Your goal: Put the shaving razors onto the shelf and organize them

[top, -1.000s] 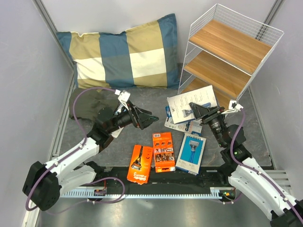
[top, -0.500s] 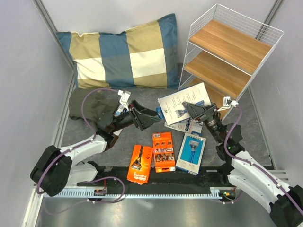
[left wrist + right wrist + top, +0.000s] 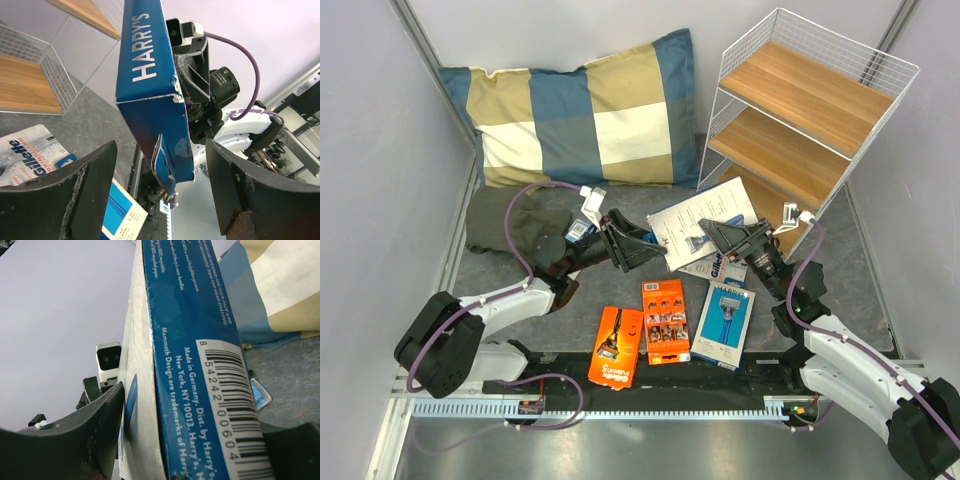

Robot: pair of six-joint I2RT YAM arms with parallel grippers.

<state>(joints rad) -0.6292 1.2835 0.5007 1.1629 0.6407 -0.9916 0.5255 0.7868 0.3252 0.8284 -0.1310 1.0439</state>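
My right claw (image 3: 722, 238) clenches the flat blue cardboard razor box (image 3: 695, 215) aloft before the white wire shelf (image 3: 800, 95); its long axis runs toward my left claw (image 3: 642, 248), spread wide around its free end

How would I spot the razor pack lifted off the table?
Find the white wire shelf with wooden boards at far right. Before its lowest board, the right hand grips a flat blue cardboard box with a white face. It alone is raised and tilted, HARRY'S in white along its edge; the other blue razor box lies flat.
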